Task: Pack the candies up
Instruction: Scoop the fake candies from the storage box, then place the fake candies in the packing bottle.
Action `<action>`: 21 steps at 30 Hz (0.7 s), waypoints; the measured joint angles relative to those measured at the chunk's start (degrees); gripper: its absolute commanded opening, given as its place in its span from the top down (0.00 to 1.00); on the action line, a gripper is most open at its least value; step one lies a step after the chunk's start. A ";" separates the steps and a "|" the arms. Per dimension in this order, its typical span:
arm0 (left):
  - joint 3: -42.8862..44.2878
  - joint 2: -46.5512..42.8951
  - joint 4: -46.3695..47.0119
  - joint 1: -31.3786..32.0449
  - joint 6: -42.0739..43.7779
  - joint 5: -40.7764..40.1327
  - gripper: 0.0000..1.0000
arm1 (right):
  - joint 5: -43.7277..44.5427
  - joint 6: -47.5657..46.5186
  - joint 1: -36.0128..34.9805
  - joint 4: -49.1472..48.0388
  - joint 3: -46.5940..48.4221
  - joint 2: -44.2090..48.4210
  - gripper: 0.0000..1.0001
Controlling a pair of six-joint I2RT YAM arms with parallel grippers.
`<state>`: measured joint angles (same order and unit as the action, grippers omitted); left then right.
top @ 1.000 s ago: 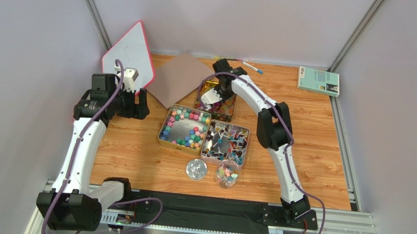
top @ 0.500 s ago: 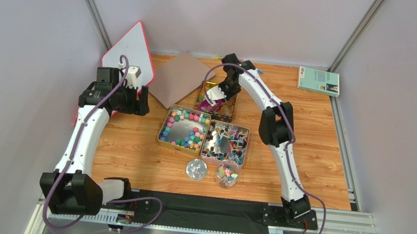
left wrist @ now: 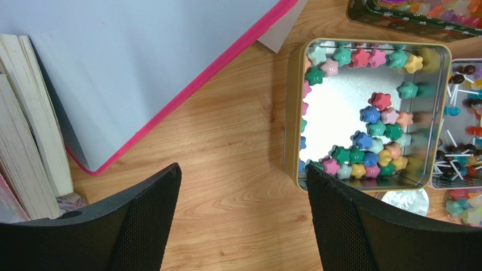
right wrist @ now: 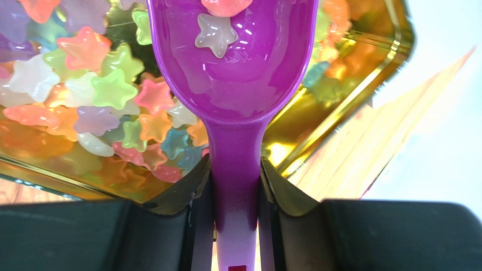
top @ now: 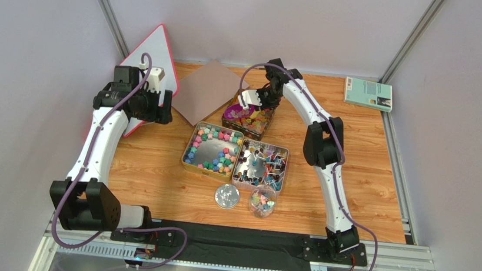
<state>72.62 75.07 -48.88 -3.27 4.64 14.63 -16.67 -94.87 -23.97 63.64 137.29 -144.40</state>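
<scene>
Glossy star candies point(right wrist: 96, 90) fill the gold far tin point(top: 261, 127). My right gripper point(right wrist: 235, 169) is shut on the handle of a purple scoop point(right wrist: 235, 62) that reaches over this tin. The scoop's bowl carries a pale star candy point(right wrist: 215, 35) and a pink one at the frame's top. From above, the right gripper point(top: 253, 100) hangs over the tin's back edge. Pastel star candies point(left wrist: 373, 141) line the gold tin point(left wrist: 291, 113) nearer me. My left gripper point(left wrist: 243, 169) stands open over bare wood left of that tin, with nothing between its fingers.
A tin of lollipops point(top: 284, 169) sits right of the pastel tin. In front stand a small jar of candies point(top: 262, 203) and a clear lid point(top: 226, 196). A pink-edged whiteboard point(top: 151, 69), brown board point(top: 205, 92), green book point(top: 368, 93) and stacked books point(left wrist: 22, 124) ring the area.
My right gripper has turned in place, and the scoop now lies across the far tin. My left arm has swung a little farther from me, toward the whiteboard.
</scene>
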 measured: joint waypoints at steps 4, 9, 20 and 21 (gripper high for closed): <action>0.17 0.61 0.04 0.00 0.11 0.00 0.14 | -4.57 3.13 1.81 -1.99 -0.57 0.07 1.00; 0.17 0.87 0.04 0.00 0.24 0.00 0.14 | -9.14 7.56 3.56 -3.02 -1.20 0.20 1.00; -0.04 -0.35 0.15 1.57 2.03 -4.39 0.13 | -14.47 25.24 7.41 -7.39 -12.52 11.74 1.00; -0.33 -0.85 0.24 2.32 2.60 -5.62 0.14 | -14.71 26.58 7.65 -8.41 -14.21 13.86 1.00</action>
<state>72.29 74.22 -48.64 -0.95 7.25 9.02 -31.38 -68.29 -16.32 55.22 123.09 -130.54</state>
